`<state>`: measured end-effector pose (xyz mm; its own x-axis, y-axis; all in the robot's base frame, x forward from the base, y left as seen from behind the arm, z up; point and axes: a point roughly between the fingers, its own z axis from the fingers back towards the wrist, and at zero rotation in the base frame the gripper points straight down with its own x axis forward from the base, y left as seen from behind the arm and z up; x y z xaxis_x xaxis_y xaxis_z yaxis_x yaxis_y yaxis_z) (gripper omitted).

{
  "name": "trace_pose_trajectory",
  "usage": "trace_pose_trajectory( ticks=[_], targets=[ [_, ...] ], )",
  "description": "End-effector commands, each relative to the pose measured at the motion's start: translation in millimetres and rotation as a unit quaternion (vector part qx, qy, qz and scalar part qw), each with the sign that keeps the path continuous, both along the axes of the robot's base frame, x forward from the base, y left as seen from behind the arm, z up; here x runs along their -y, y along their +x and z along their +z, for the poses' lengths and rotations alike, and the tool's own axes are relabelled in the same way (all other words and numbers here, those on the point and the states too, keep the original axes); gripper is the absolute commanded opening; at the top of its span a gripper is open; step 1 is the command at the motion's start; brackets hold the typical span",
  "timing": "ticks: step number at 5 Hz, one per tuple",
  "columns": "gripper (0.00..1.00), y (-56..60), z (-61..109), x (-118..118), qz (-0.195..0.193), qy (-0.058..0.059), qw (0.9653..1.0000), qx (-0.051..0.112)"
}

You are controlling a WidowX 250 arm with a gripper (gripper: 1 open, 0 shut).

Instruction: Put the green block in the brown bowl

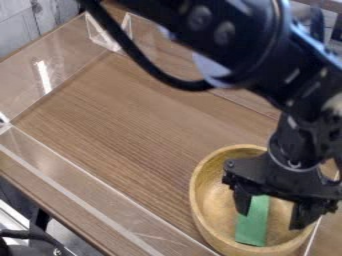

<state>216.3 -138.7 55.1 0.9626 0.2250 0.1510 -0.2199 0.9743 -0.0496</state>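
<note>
The brown bowl (202,196) sits at the lower right of the wooden table, its right side partly hidden behind the gripper. The green block (255,222) lies inside it, slanting up along the bowl's floor, with its upper end hidden behind the gripper. My gripper (281,209) points down into the bowl right above the block. Its black fingers (245,200) are spread wide, open, with the block's top below and between them, nearer the left finger. I see no finger pressing on the block.
The bowl rests on a wood-grain tabletop (120,110) ringed by low clear plastic walls (54,70). The near wall (94,205) runs diagonally along the front edge. The dark arm fills the upper right.
</note>
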Motion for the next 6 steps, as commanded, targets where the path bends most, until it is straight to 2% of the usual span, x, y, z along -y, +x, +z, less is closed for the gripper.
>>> trace_pose_trajectory(
  ticks=[1,2,4,6],
  targets=[
    [1.00,8.4,-3.7,-2.3,0.009,-0.008,0.9999,0.012],
    [0.00,12.3,-12.7,-8.6,0.016,-0.006,0.9998,0.010],
    [0.00,14.0,-2.5,-14.2,-0.009,0.001,1.0000,0.001],
    [0.00,5.9,-9.5,-1.6,-0.004,0.008,1.0000,-0.003]
  ],
)
